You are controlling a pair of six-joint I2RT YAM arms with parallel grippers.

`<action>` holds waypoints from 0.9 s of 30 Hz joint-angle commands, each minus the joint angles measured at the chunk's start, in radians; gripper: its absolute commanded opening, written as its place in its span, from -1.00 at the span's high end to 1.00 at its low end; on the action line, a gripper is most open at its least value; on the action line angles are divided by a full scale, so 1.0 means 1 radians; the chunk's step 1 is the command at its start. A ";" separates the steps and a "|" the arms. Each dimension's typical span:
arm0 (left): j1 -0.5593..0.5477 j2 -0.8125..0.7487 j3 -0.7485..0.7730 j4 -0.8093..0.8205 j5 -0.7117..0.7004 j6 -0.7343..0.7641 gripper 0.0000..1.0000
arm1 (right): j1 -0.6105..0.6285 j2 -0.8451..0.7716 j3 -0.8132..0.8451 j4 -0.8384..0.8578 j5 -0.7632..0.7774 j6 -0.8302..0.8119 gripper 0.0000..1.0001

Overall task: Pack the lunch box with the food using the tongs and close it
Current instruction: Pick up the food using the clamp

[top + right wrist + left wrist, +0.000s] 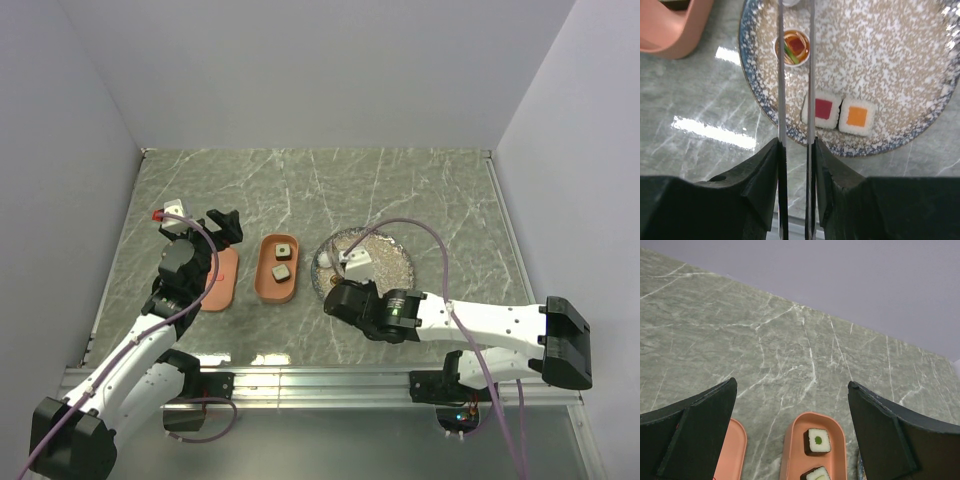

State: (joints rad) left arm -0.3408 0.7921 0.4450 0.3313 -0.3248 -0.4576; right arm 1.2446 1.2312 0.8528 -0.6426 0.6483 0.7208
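Observation:
My right gripper [796,145] is shut on the tongs [781,75], one finger pressed on each slim metal arm. The two arms run out over the speckled plate [900,60] and flank a small round roll [792,44] with a red and orange centre. Two square food pieces, one with a red centre [823,109] and one with orange [857,116], lie side by side on the plate. The salmon lunch box [266,285] holds two dark-edged pieces [818,441] [816,474]. My left gripper [792,385] hangs open at the far end of the lunch box's lid [732,450], holding nothing.
The lid [222,280] lies flat just left of the lunch box. The plate [390,268] sits right of the box, with my right gripper [345,290] at its near-left rim.

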 commanded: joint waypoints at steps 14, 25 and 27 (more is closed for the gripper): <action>0.006 0.006 0.026 0.048 0.015 -0.004 -0.99 | -0.005 0.036 0.065 -0.031 0.054 -0.003 0.13; 0.006 0.016 0.029 0.048 0.021 -0.004 -0.99 | -0.017 0.013 0.022 0.006 0.042 0.000 -0.08; 0.006 0.013 0.027 0.048 0.021 -0.004 -0.99 | -0.027 0.020 0.014 0.017 0.027 -0.007 -0.08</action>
State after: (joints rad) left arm -0.3397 0.8097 0.4450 0.3321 -0.3157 -0.4576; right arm 1.2362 1.2644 0.8730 -0.6682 0.6605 0.7120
